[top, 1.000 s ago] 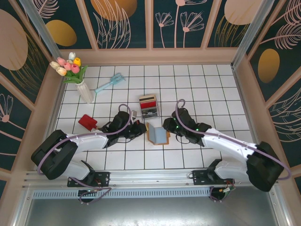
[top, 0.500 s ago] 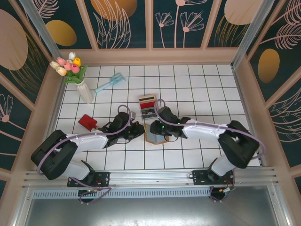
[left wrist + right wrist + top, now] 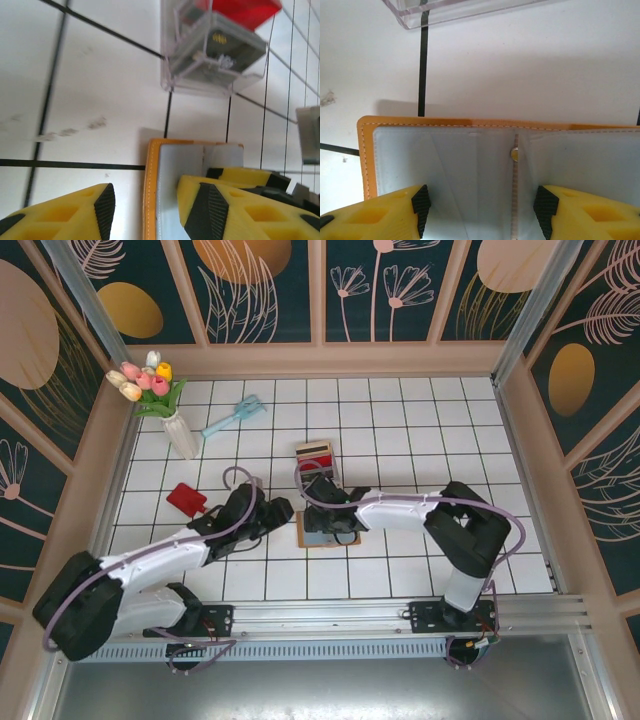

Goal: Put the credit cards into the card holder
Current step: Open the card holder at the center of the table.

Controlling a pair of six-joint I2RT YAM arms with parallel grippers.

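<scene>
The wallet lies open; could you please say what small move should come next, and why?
Probably move the left gripper to the tray for a card: the wallet lies flat open under the open right gripper, and the left is open, empty.

Card holder (image 3: 465, 170) open flat, credit cards (image 3: 316, 456) beyond

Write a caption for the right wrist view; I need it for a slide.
Right gripper, jaws open, over the card holder spread flat on the tiled table.
</scene>
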